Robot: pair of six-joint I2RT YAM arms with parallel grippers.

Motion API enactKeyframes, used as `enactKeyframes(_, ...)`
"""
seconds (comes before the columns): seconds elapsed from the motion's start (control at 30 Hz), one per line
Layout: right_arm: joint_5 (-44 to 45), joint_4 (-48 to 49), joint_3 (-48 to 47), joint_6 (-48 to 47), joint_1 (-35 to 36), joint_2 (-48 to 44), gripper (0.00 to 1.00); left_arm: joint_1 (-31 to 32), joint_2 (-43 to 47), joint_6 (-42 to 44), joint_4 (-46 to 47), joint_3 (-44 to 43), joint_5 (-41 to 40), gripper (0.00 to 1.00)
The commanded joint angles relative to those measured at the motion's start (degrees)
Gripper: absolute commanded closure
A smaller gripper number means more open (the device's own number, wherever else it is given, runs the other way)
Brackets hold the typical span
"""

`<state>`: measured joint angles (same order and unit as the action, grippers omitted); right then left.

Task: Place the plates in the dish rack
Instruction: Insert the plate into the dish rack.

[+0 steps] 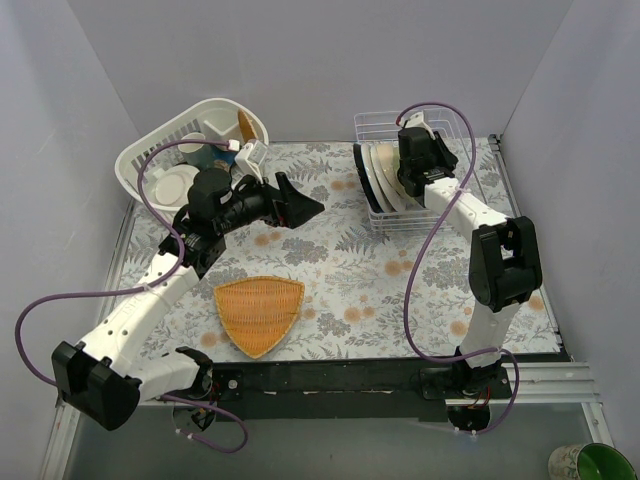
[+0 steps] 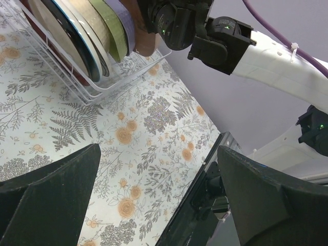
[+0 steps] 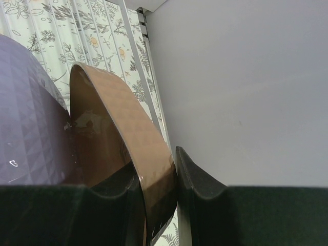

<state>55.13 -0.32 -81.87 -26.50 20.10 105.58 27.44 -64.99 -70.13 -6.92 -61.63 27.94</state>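
At the far right of the table [image 1: 340, 262], dish rack [image 1: 400, 226] holds a row of plates on edge.

- Right gripper [image 3: 156, 177]: jaws part closed, pinching the top rim of the brown plate [image 3: 113, 118], one finger on each face. The plate stands upright at the end of the row, just beside the lilac dish [image 3: 28, 118], with the green dish [image 2: 110, 31] next along. Whether its lower edge sits in a slot cannot be told; the wrist view does not show the foot of the plate.
- Left gripper [image 1: 300, 200]: jaws fully spread, holding nothing, hovering over mid-table well apart from the rack.

Handling, judged:
- The plate looks rigid and thin-walled, with a glossy faceted surface. A smooth glaze is likely slippery under hard pads.
- It is probably brittle and would chip against wire or a neighbouring dish if dropped.
- Weight is likely moderate. A rim pinch leaves most of the mass hanging below the pads, so the plate may swing.
- The best hold is the rim at top centre, pads flat on both faces, as now.
- Release is advisable only once the rack bears the weight.
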Motion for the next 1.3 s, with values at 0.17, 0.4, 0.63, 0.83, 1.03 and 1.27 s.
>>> enactKeyframes(0.17,-5.74,-1.61,-1.28,3.91,0.56,0.42,0.75,-0.55,3.82,-0.01,-0.38,0.80,-0.52,0.02)
enactKeyframes(0.4,-8.11,-4.07,-1.81,5.58,0.56,1.12,0.63,-0.63,5.14,-0.36,-0.38,1.86,-0.87,0.02)
enactKeyframes(0.63,-8.47,-4.52,-2.07,6.20,0.56,1.38,0.52,-0.72,5.66,-0.45,-0.38,2.21,-0.96,0.02)
enactKeyframes(0.83,-7.24,-4.43,-2.51,6.72,0.56,0.59,0.49,-0.72,6.10,-0.71,-0.03,2.56,-0.87,0.02)
enactKeyframes(1.03,-6.45,-3.64,-3.04,6.81,0.56,-1.08,0.47,-0.72,6.37,-1.33,0.50,3.35,-0.61,0.02)
enactKeyframes(1.27,-6.62,-2.58,-2.95,6.90,0.56,-3.36,0.46,-0.72,6.28,-1.59,1.20,3.44,-0.17,0.02)
